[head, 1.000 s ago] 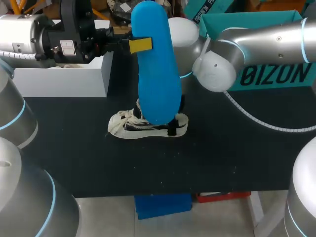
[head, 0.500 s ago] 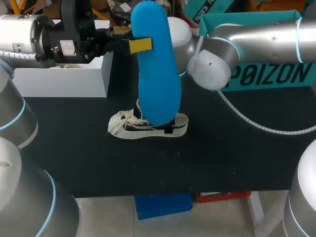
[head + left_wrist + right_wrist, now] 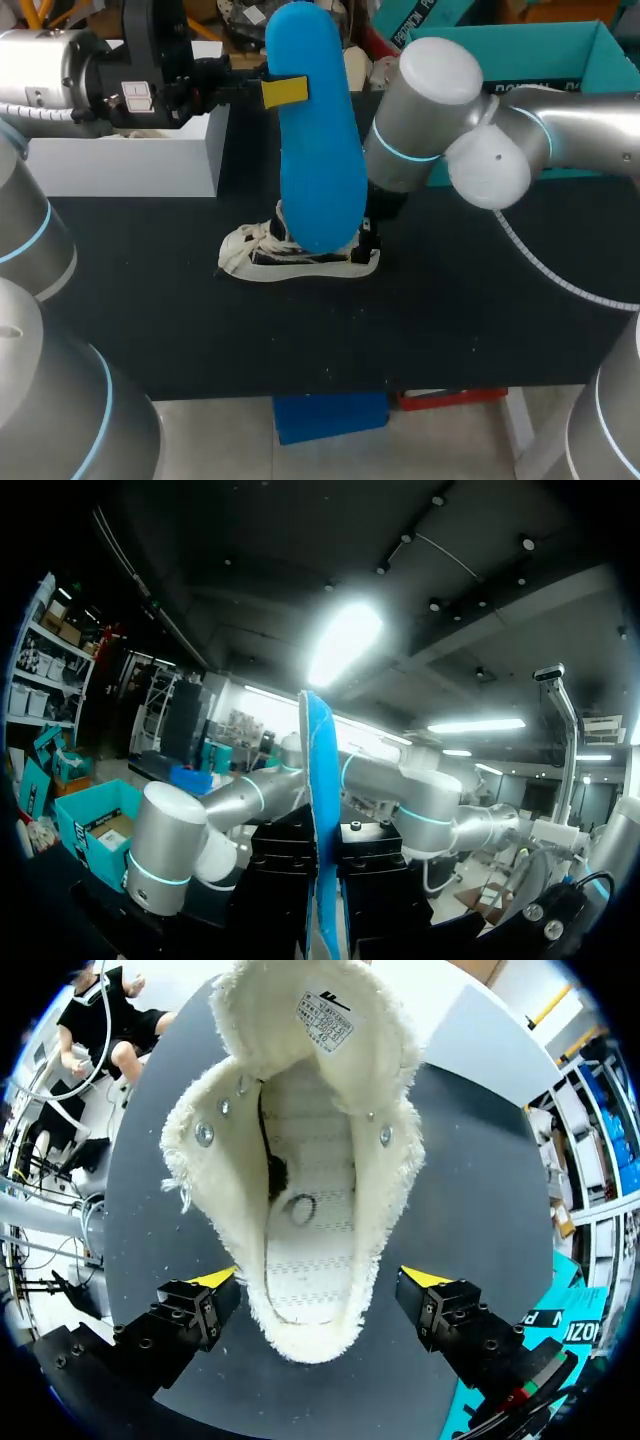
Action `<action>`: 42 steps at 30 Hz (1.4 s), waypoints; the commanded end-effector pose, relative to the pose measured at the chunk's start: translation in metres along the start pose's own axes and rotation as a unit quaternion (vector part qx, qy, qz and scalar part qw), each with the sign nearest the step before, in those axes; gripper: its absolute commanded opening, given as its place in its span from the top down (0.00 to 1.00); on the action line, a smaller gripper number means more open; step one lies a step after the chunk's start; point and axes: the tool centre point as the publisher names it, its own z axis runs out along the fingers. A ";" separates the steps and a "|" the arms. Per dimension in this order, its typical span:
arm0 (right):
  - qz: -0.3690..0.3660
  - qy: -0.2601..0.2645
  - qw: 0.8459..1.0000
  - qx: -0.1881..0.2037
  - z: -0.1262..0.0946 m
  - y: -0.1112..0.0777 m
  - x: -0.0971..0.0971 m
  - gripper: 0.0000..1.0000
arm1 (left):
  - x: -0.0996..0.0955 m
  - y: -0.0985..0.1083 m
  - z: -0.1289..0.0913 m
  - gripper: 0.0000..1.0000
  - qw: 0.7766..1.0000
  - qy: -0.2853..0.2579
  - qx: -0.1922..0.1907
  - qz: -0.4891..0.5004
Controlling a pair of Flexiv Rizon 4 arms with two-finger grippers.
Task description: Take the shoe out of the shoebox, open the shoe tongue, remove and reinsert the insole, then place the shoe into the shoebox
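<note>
Head view: left arm comes in level from the left. The left gripper [image 3: 289, 91] is clamped on the insole [image 3: 320, 130], a smooth blue rounded slab held upright on end above the shoe [image 3: 300, 256]. The shoe is cream with frayed edges and lies on its sole mid-table [image 3: 450, 320], whose top is matte black. Bare tabletop lies in front of it. The right arm bends in from the right, wrist low at the heel. A teal shoebox [image 3: 560, 50] sits far right, a white box [image 3: 130, 160] far left.

Left wrist view: insole seen edge-on, pinched between the black fingers.

Right wrist view: shoe opening directly below, tongue folded forward, metal eyelets, stitched footbed bare. The right gripper [image 3: 320, 1280] is spread wide, its tips flanking the heel with no contact.
</note>
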 end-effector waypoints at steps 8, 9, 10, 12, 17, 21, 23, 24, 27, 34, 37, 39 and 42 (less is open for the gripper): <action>0.002 0.020 0.961 -0.275 0.001 -0.011 -0.001 0.00 | 0.000 0.001 0.001 1.00 1.000 -0.002 0.001 0.001; 0.005 0.019 0.958 -0.286 0.001 -0.011 -0.002 0.00 | 0.000 0.001 0.001 1.00 1.000 -0.002 0.001 0.001; 0.007 0.020 0.956 -0.293 0.001 -0.012 -0.002 0.00 | 0.000 0.001 0.001 1.00 1.000 -0.002 0.001 0.001; 0.008 0.023 0.953 -0.303 0.002 -0.013 -0.002 0.00 | 0.000 0.001 0.001 1.00 1.000 -0.002 0.001 0.001; 0.010 0.029 0.948 -0.317 0.005 -0.015 -0.001 0.00 | 0.000 0.001 0.001 1.00 1.000 -0.002 0.001 0.001; 0.013 0.036 0.944 -0.327 0.008 -0.017 0.000 0.00 | 0.000 0.001 0.001 1.00 1.000 -0.002 0.001 0.001; 0.015 0.038 0.943 -0.332 0.009 -0.017 0.000 0.00 | 0.000 0.001 0.001 1.00 1.000 -0.002 0.001 0.001; 0.017 0.040 0.941 -0.335 0.009 -0.017 0.001 0.00 | 0.000 0.001 0.001 1.00 1.000 -0.002 0.001 0.001; 0.019 0.044 0.939 -0.340 0.011 -0.017 0.001 0.00 | 0.000 0.001 0.001 1.00 1.000 -0.002 0.001 0.001; 0.024 0.054 0.937 -0.345 0.013 -0.017 0.001 0.00 | 0.000 0.001 0.001 1.00 1.000 -0.002 0.001 0.001; 0.023 0.054 0.940 -0.337 0.012 -0.017 0.001 0.00 | 0.000 0.001 0.001 1.00 1.000 -0.002 0.001 0.001; 0.023 0.055 0.944 -0.324 0.010 -0.018 0.000 0.00 | 0.000 0.001 0.001 1.00 1.000 -0.002 0.001 0.001; 0.020 0.054 0.956 -0.287 0.005 -0.017 -0.001 0.00 | 0.000 0.001 0.001 1.00 1.000 -0.002 0.001 0.001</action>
